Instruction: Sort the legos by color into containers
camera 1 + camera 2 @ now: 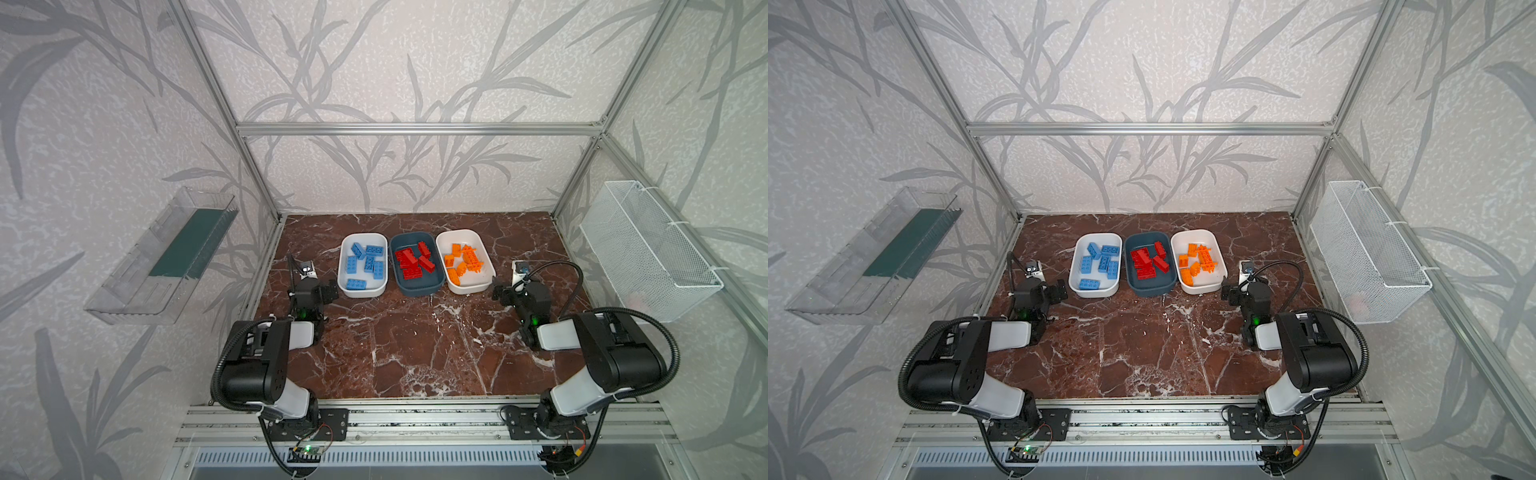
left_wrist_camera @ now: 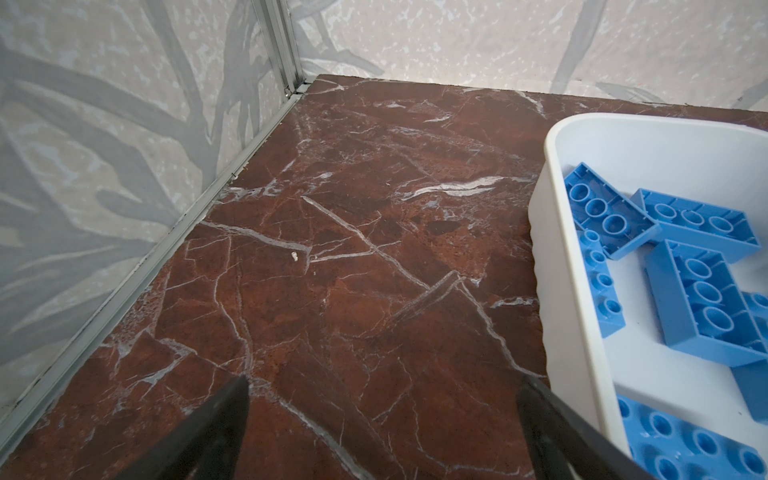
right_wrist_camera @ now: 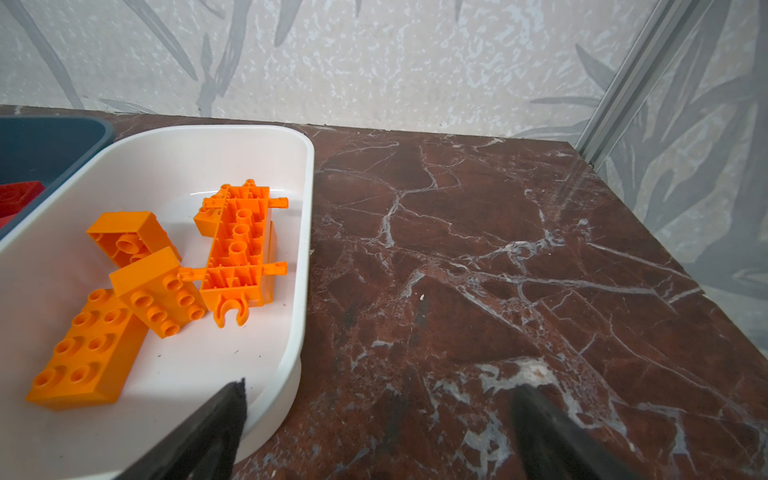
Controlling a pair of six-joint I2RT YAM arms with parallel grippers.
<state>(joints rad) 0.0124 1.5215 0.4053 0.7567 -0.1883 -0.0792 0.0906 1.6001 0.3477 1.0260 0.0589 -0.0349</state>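
**Surroundings: non-task items**

- Red-brown, white-veined marble-patterned worktop (image 1: 415, 353), flat, forming the enclosure floor.
- Clear plastic wall shelf (image 1: 124, 291), mounted on the left wall, with a dark green flat strip (image 1: 187, 245) lying in it.
- White wire mesh basket (image 1: 648, 249), hung on the right wall.
- Silver aluminium frame (image 1: 415, 129), with posts and a rear crossbar.
- Pale wall panels with a grey leaf pattern (image 1: 374, 62), on three sides.

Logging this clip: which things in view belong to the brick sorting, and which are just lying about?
Belong to the job: blue legos in the left white tub; red legos in the teal tub; orange legos in the right white tub.
Just there: clear wall shelf; white wire mesh basket.
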